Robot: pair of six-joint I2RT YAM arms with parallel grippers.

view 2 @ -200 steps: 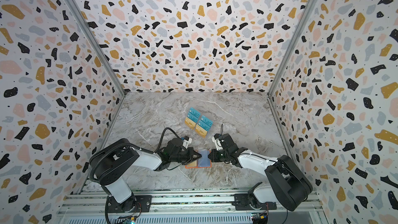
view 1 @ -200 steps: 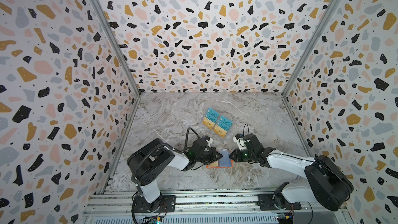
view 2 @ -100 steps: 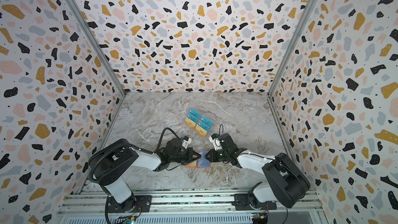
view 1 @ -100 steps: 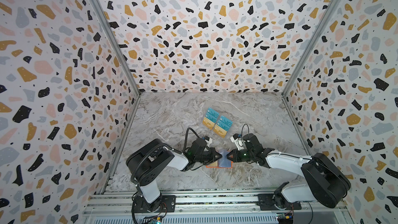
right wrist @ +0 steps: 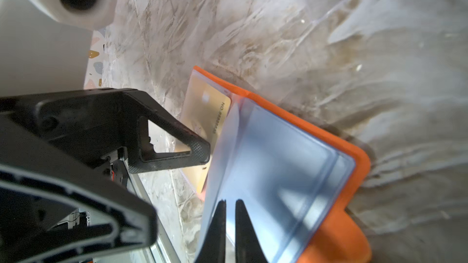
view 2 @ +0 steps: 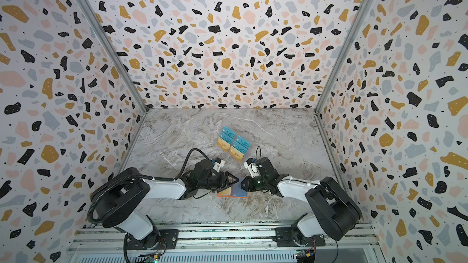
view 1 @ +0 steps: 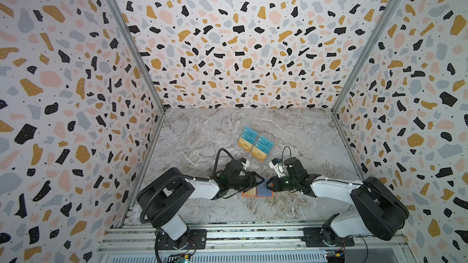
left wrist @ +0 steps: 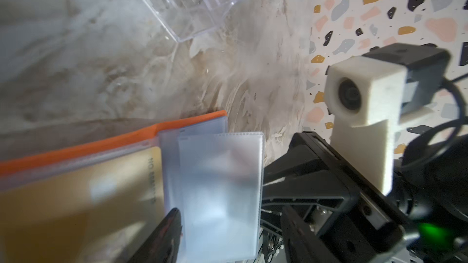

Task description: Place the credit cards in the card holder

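Both arms mount on the aluminium rail [view 1: 240,235] at the near edge of the marble tabletop [view 1: 197,137]. They reach inward and meet at the centre, just beyond the rail.

The card holder [right wrist: 339,231] lies open and flat on the tabletop, near centre, directly below both grippers. Its left half carries one gold card [right wrist: 207,115], seated in a clear pocket with the orange cover showing around it. Its right half is a stack of clear pockets.

The right gripper [right wrist: 229,206] enters from the right. Its jaws stand narrow, pinched on the free edge of one clear sleeve [left wrist: 220,193]. This sleeve stands lifted off the right half and slopes up from the spine toward the right.

The left gripper [view 1: 258,182] enters from the left, above the gold card side. Its jaws stand well apart and hold nothing. One fingertip [right wrist: 200,151] sits just beside the lifted sleeve; contact cannot be told.

Farther back, apart from the holder, stands the transparent acrylic stand [left wrist: 192,13]. It holds the credit cards [view 1: 264,145] in two side-by-side columns, with teal VIP cards [view 1: 249,132] on the far tiers and gold cards [view 1: 259,156] on the near tiers.

Terrazzo walls [view 1: 240,46] close the left, far and right sides.
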